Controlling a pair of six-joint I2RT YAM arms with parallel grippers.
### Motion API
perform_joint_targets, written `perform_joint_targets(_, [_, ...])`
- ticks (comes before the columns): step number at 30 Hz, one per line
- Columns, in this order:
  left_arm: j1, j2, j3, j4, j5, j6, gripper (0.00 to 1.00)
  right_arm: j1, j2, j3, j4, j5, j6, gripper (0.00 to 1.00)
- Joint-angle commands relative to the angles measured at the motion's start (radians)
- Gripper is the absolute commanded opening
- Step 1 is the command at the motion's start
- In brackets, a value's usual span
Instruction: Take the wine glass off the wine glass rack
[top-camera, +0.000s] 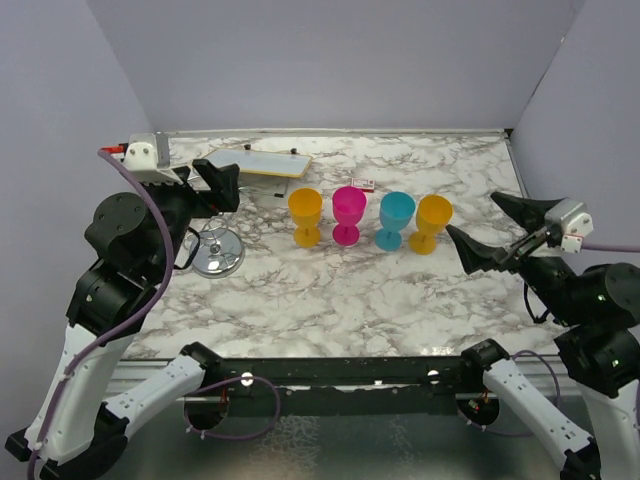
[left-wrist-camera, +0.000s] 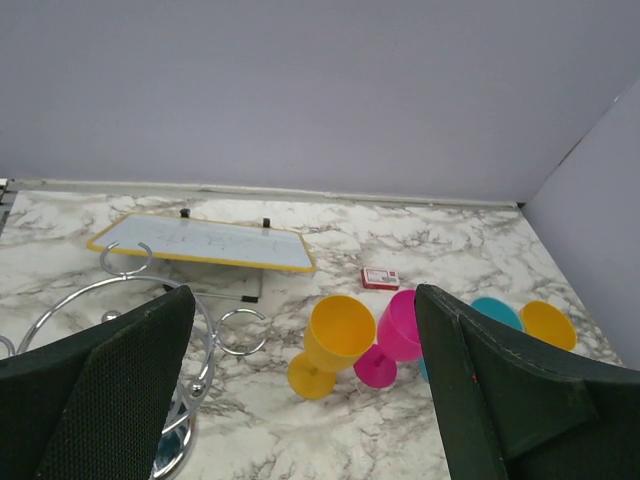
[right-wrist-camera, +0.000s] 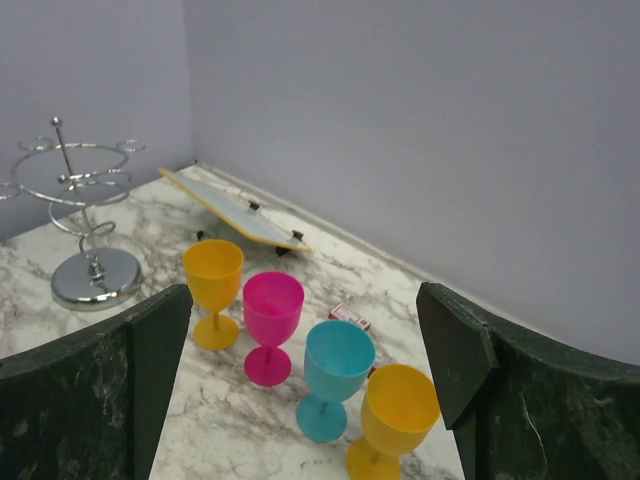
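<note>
At the near right of the desk (top-camera: 350, 290), the right tool (top-camera: 470, 214) points toward the row of glasses. Its jaws are spread wide with nothing between them. It is close to the right orange wine glass (top-camera: 433, 215) but not touching it.

On the near left, the left tool (left-wrist-camera: 302, 295) is also spread wide and grips nothing. From overhead it hangs over the wine glass rack (top-camera: 218, 255). Its own camera shows the chrome wire rings partly hidden behind its left finger.

The rack stands upright on its round mirror-like base at the left side of the desk. Its thin wire loops curl out from a central post.

Across the middle of the desk, four plastic wine glasses stand upright on their feet in a row, mouths up. From left to right they are the left orange wine glass (top-camera: 305, 210), the magenta wine glass (top-camera: 349, 207), the cyan wine glass (top-camera: 396, 212) and the right orange wine glass. They are close together, and the whole row is clear of the rack.

Just behind the magenta glass lies a small red box (top-camera: 363, 184). Farther back on the left, a yellow-framed whiteboard (top-camera: 268, 162) rests tilted near the back wall.
</note>
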Motion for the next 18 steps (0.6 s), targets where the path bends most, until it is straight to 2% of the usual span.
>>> perform_joint_targets(1, [0.004,-0.042,0.021,0.063,-0.088,0.023,0.94,0.006,-0.043,-0.003,0.102,0.094,-0.003,0.97])
perform_joint_targets(6, [0.004,-0.064,0.018,0.070,-0.113,0.029,0.94,0.005,-0.019,0.052,0.082,0.150,0.069,0.97])
perform_joint_targets(18, [0.005,-0.071,0.012,0.071,-0.130,0.042,0.94,0.006,0.008,0.045,0.104,0.222,0.126,0.98])
